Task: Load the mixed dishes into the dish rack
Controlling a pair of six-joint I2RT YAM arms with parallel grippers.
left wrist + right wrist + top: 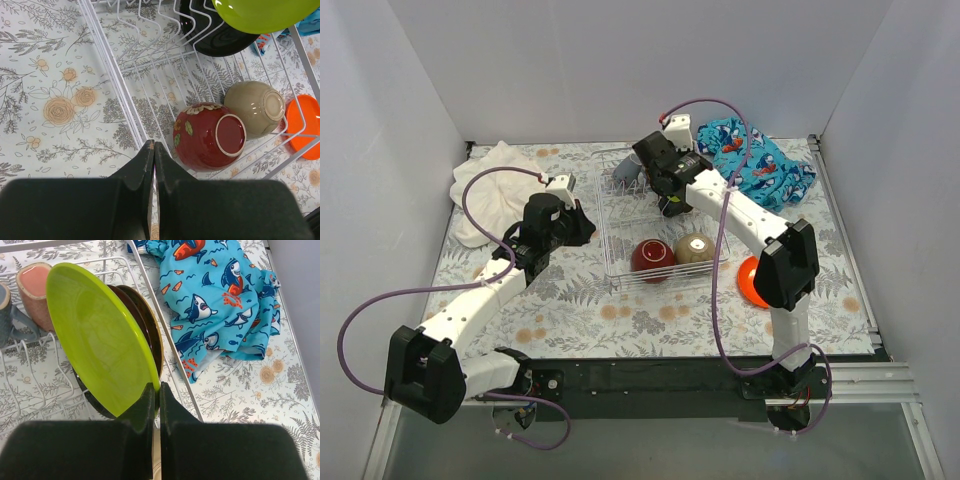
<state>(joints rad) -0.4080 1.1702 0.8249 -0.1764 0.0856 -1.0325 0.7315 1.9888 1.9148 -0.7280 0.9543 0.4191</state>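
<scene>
The rack (119, 90) is mostly loaded; one orange plate (305, 127) is still outside.
The left gripper (153, 150) is closed and empty beside the rack's left rim, with the red bowl (207, 135) just right of its fingers and the beige bowl (255, 107) beyond. The right gripper (156, 390) pinches the rim of the lime plate (95, 335), which stands upright against the dark plates (150, 325); the pink mug (32, 290) is farther left.

Two bowls (207, 135), two mugs (35, 285), four plates: lime plate (95, 335), two dark plates (142, 315), orange plate (305, 125); two cloths (760, 165); one dish rack (115, 85).
</scene>
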